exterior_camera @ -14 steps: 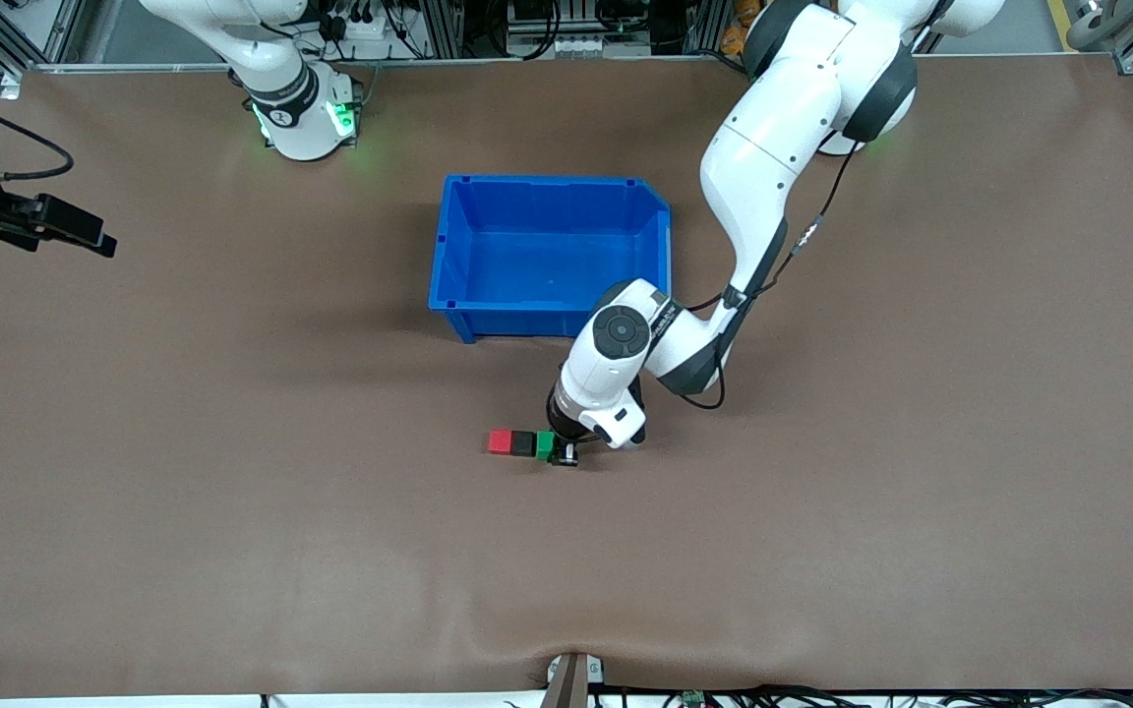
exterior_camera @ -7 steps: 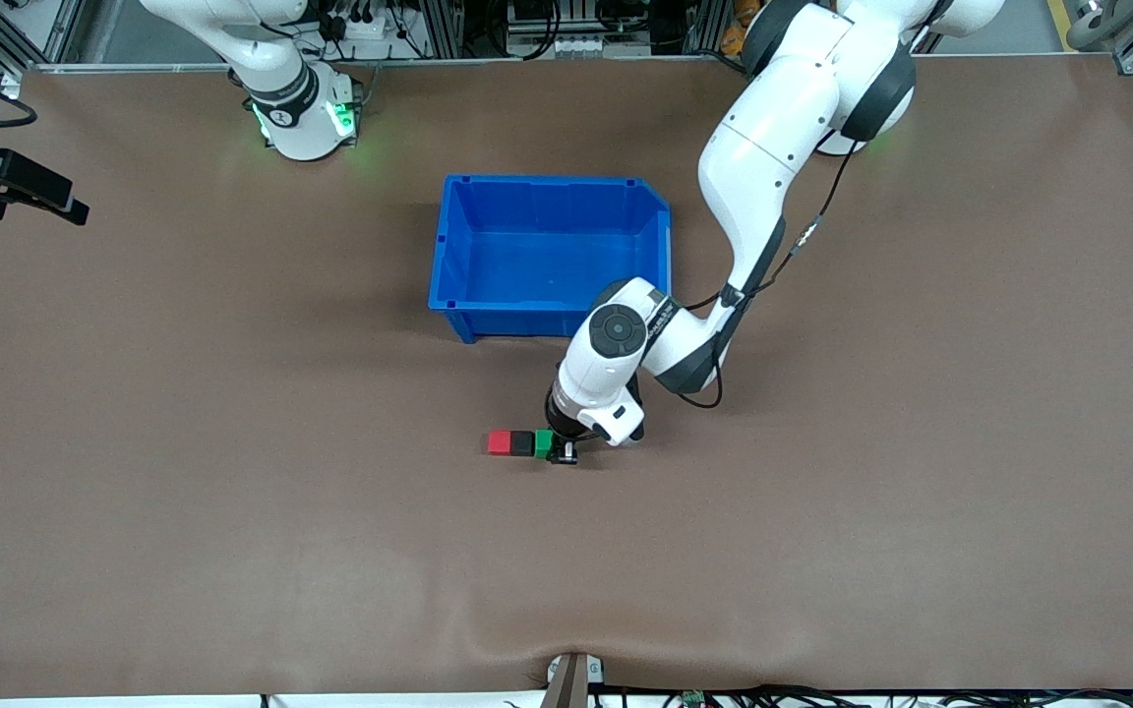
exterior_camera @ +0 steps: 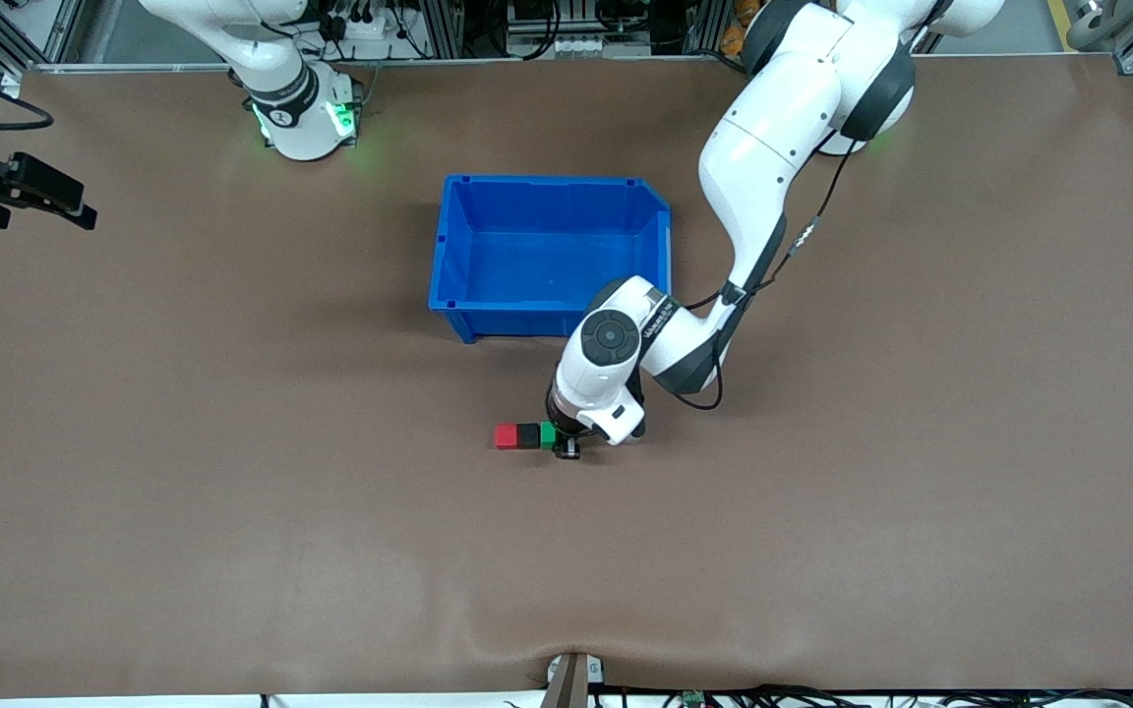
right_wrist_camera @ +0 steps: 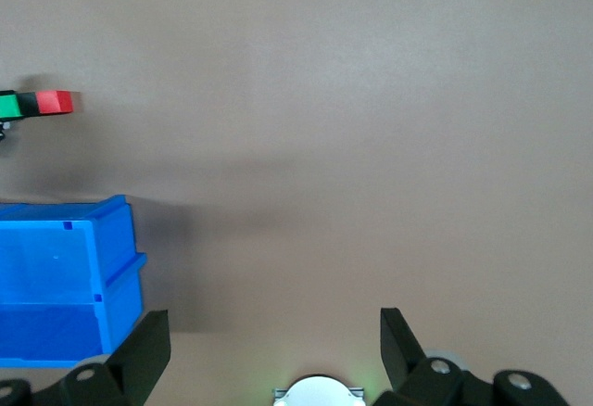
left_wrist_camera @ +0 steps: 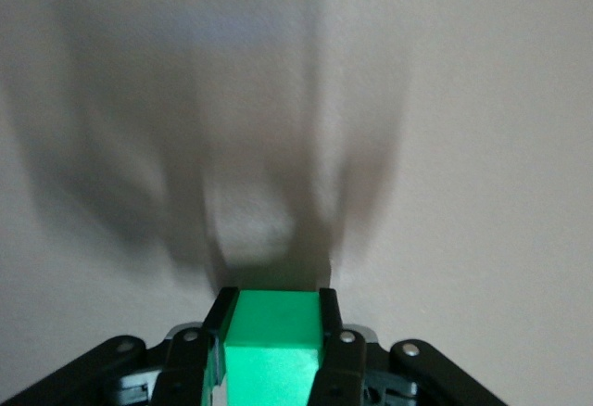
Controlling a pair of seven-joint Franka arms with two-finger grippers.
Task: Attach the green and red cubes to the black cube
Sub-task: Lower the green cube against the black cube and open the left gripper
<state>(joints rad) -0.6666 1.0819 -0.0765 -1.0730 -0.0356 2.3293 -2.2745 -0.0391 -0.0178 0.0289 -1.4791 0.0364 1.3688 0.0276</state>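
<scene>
**Q.** Where do the task's cubes lie, and what are your jaws doing?

**A.** The red cube (exterior_camera: 505, 436), black cube (exterior_camera: 527, 436) and green cube (exterior_camera: 548, 434) stand in one row, face against face, black in the middle. The row is nearer to the front camera than the blue bin (exterior_camera: 550, 187) and sits close to the brown bench (exterior_camera: 232, 492); whether it rests on the bench or is just lifted I cannot tell. My left gripper (exterior_camera: 564, 444) is at the green end of the row, and in my left wrist view its jaws are closed on two opposite side faces of the green cube (left_wrist_camera: 271, 344). My right gripper (exterior_camera: 40, 192) waits over the right arm's end of the bench; its jaws stand apart around nothing, and its wrist view shows the row well away.

**Q.** How do you judge the cubes will handle?

**A.** Small, rigid and probably light, with plain matte faces that should give fair friction. Flat parallel sides suit a two-finger hold, taken squarely at mid-face so the cube does not twist.

**Q.** What is the weak point?

**A.** Likely the joints. Gripped at one end only, the row would hang from the green face in a lift, so a sideways jolt could part the cubes. Holding the black middle cube would load both joints more evenly.
</scene>
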